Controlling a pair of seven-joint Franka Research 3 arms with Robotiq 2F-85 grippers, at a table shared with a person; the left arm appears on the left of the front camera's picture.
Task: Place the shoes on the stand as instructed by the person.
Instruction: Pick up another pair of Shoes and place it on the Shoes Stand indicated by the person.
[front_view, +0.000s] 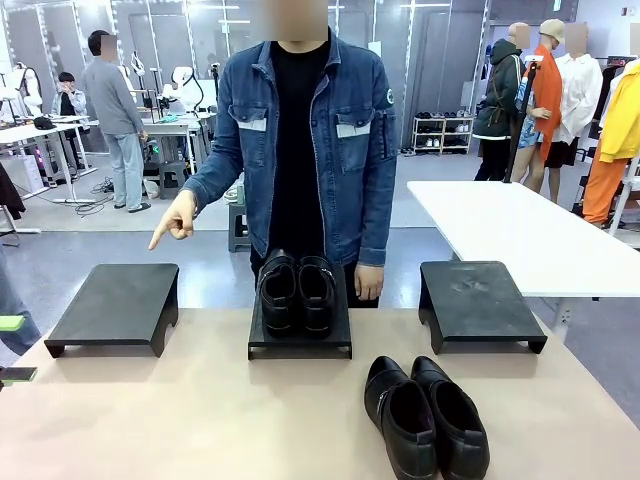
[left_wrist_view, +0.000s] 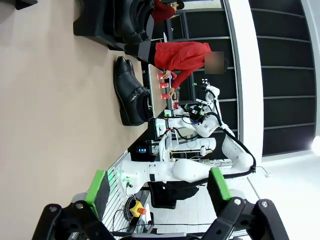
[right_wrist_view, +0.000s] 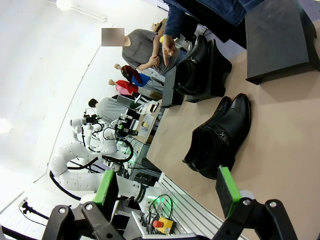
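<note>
The left arm's fingers (left_wrist_view: 97, 187) stand wide apart with nothing between them, and the right arm's fingers (right_wrist_view: 225, 186) are spread the same way around bare air. The beige counter (front_view: 200, 420) is smooth and matt, with three low black stands along its far side.

One pair of black shoes (front_view: 297, 292) sits side by side on the middle stand (front_view: 300, 340). The second pair (front_view: 425, 418) lies on the counter, nearer the robot than the middle stand and to its right, the two shoes touching.

The left stand (front_view: 115, 305) and right stand (front_view: 480, 300) flank the middle stand, well apart from it. Behind the middle stand the person (front_view: 300, 150) points a hand (front_view: 178, 222) down toward the left stand.

Open counter runs from the middle stand leftward and to the near edge. A white table (front_view: 520, 235) stands beyond the right stand on grey floor.
</note>
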